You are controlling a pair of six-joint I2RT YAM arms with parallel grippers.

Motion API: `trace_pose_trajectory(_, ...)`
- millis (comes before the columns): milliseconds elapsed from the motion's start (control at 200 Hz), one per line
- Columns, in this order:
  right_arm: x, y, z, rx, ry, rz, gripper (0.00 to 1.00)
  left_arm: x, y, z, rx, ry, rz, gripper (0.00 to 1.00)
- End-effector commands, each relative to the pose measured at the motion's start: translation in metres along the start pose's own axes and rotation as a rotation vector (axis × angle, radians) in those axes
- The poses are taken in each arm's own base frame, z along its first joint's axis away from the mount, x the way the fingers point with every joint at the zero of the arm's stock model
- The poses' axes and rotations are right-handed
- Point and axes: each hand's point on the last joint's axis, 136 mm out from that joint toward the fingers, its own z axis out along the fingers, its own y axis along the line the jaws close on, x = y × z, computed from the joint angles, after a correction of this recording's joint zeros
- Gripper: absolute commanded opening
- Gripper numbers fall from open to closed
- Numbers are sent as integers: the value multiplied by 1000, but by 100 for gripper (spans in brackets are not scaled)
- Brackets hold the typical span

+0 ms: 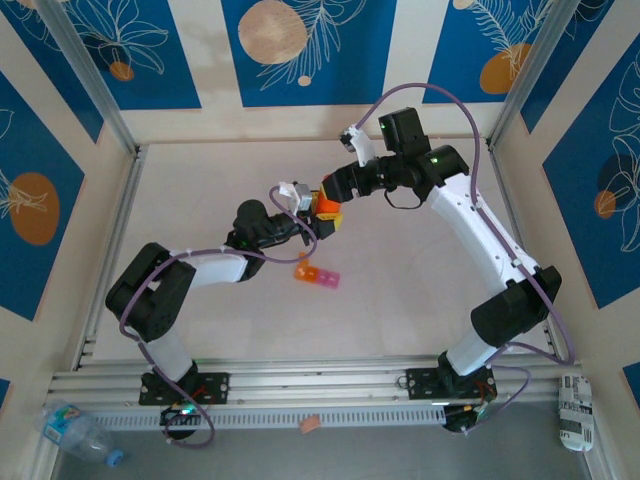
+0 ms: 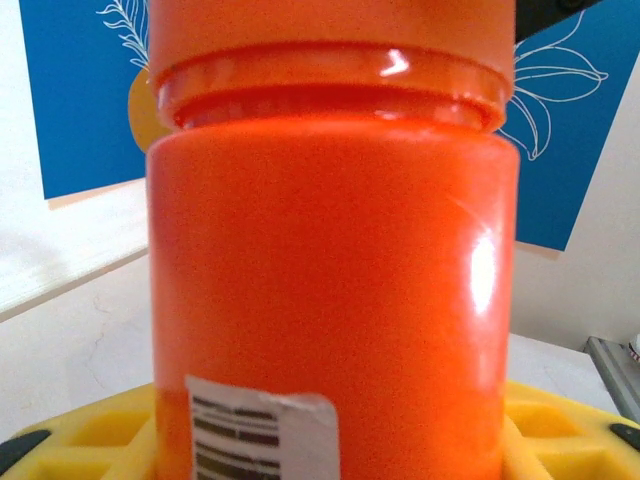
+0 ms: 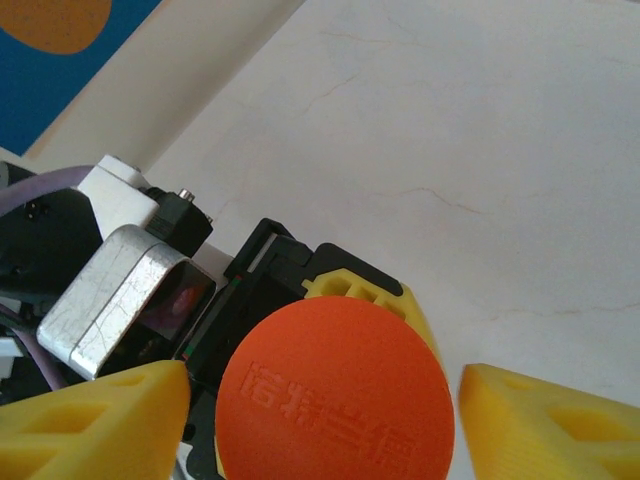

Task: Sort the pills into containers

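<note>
There are two arms and two claws; there is one orange bottle [image 1: 327, 207] with one round orange cap [image 3: 335, 395]; there is one strip of containers [image 1: 317, 274], four little cubes joined in a row, two orange and two pink.

The left claw [image 1: 312, 216] is closed on the orange bottle and holds it upright; its yellow fingers [image 2: 90, 445] sit on both sides of it. The right claw [image 3: 325, 420] is open around the cap; its two yellow fingers [image 3: 95, 425] sit just beside the cap, one on each side, with a thin gap at each.

The containers lie flat on the white table [image 1: 200, 180], in the middle, near the claws and a bit closer to the arm bases; bare table lies all around them, and the walls are well apart from them. One clear plastic bottle [image 1: 75, 430] lies past the near edge at the left.

The low part of the orange bottle and its label [image 2: 262, 435] are cut off in the left wrist view; what is inside the bottle is hidden; the cubes are too small to tell what is in them.
</note>
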Motion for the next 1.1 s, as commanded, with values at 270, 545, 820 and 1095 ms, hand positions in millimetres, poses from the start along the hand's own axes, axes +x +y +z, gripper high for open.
trace_pose_trajectory(270, 9, 3, 8, -11, 37, 15, 55, -29, -8, 3, 40, -73, 42, 0)
trace_pose_trajectory(545, 26, 0, 22, 49, 77, 113, 45, -36, -5, 5, 29, -83, 52, 0)
trace_pose_trajectory(820, 62, -7, 48, 241, 72, 428, 43, -43, 1, 5, -19, -98, 77, 0)
trace_pose_trajectory(1095, 61, -1, 46, 276, 2, 476, 45, -37, 4, 4, -27, -87, 72, 0)
